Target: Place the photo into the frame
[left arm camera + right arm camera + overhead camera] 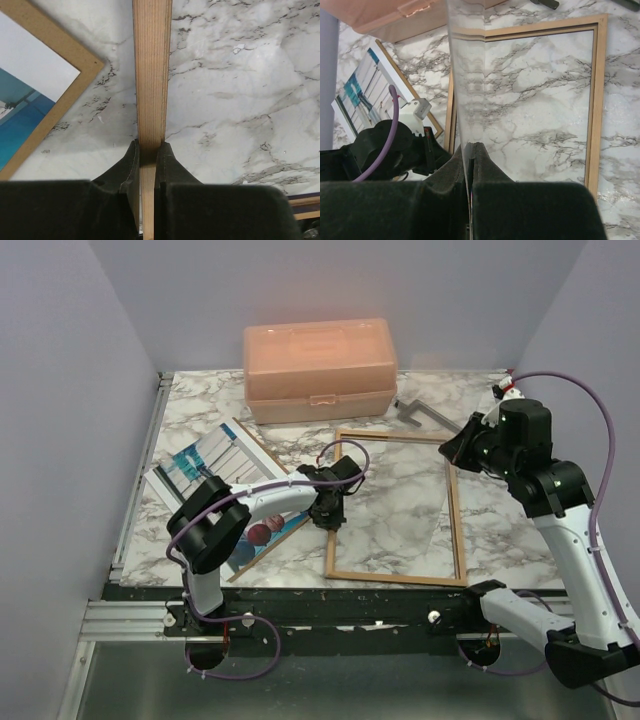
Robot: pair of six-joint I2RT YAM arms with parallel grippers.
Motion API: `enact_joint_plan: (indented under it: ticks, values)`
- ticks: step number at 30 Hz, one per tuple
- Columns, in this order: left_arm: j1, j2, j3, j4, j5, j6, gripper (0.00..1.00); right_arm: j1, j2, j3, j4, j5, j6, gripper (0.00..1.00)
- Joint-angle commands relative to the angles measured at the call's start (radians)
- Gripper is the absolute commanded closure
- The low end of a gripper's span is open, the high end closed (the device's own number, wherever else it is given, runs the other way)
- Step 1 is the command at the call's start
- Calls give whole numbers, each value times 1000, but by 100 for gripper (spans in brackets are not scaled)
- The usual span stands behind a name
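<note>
The frame (pixel 395 578) lies flat on the marble table, its tan wood back facing up. My left gripper (pixel 328 518) is shut on the frame's left rail (pixel 151 75), one finger on each side of the wood. The photo (pixel 205 460) lies face up at the left on a brown backing board (pixel 262 447), showing columns, teal water and balloons. One of its corners shows in the left wrist view (pixel 20 115). My right gripper (pixel 450 452) hovers over the frame's far right corner, shut on a clear pane (pixel 465 75) held on edge above the frame (pixel 597 100).
A peach plastic box (pixel 320 370) stands closed at the back, just beyond the frame's top rail. A small grey bracket (pixel 420 412) lies to its right. Lavender walls close in the table on three sides. The left arm (pixel 385 145) crosses over the photo's near end.
</note>
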Motion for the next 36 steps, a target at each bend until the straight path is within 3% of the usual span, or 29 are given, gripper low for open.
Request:
enact_joint_plan:
  ticks: [1, 17, 18, 23, 25, 36]
  values:
    - [2, -46, -68, -48, -43, -38, 100, 0, 7, -21, 58, -44, -10, 99]
    - [30, -174, -208, -58, -63, -65, 100, 0, 57, -64, 101, -172, -12, 99]
    - [29, -177, -206, -54, -62, -62, 97, 0, 61, -63, 101, -180, -11, 99]
    - [31, -209, -200, -25, -45, -31, 57, 0, 78, -59, 94, -205, -22, 99]
    - [32, -233, -195, -23, -48, -17, 50, 0, 83, -53, 88, -214, -27, 99]
    - [90, -409, -265, 73, 19, 36, 48, 0, 120, -9, 64, -283, -34, 99]
